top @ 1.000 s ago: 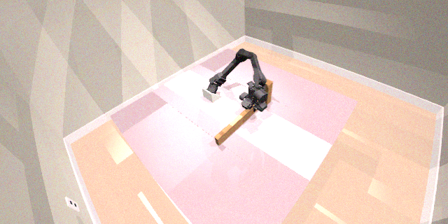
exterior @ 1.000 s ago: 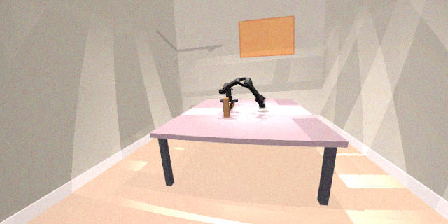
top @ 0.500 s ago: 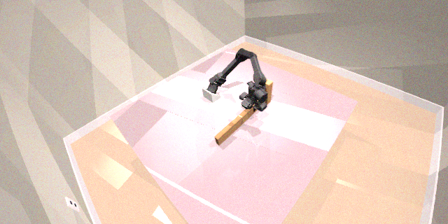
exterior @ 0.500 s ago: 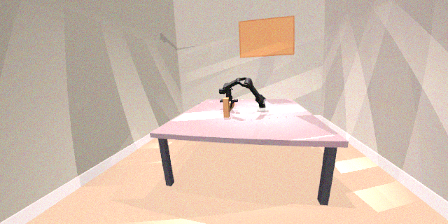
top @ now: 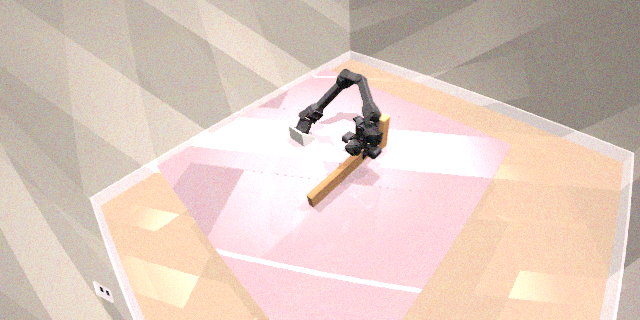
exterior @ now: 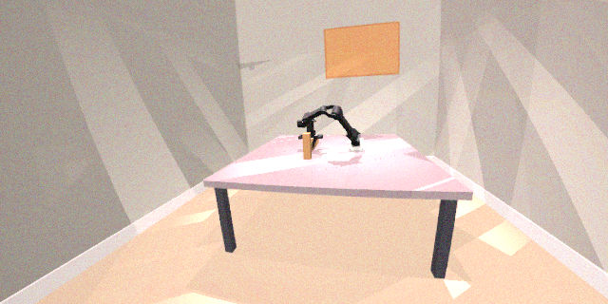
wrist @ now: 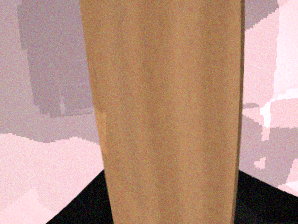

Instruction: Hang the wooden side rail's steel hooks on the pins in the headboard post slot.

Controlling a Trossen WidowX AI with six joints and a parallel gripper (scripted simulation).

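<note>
The wooden side rail (top: 334, 180) (wrist: 165, 110) runs from under the gripper toward the front left in the top view. Its far end is at or very near the table top. The upright wooden headboard post (top: 385, 127) (exterior: 307, 146) stands just beyond the gripper. My gripper (top: 364, 154) (wrist: 157, 161) is shut on the rail near its post end, with a black finger on each side in the wrist view. The rail's hooks, the slot and the pins are hidden by the gripper and the post, so I cannot tell whether the hooks sit on the pins.
The arm's pale base plate (top: 300, 136) is left of the post in the top view, and the arm arches over from it. The pink table (exterior: 380, 171) carries bright light patches and shadows. An orange panel (exterior: 362, 50) is on the back wall.
</note>
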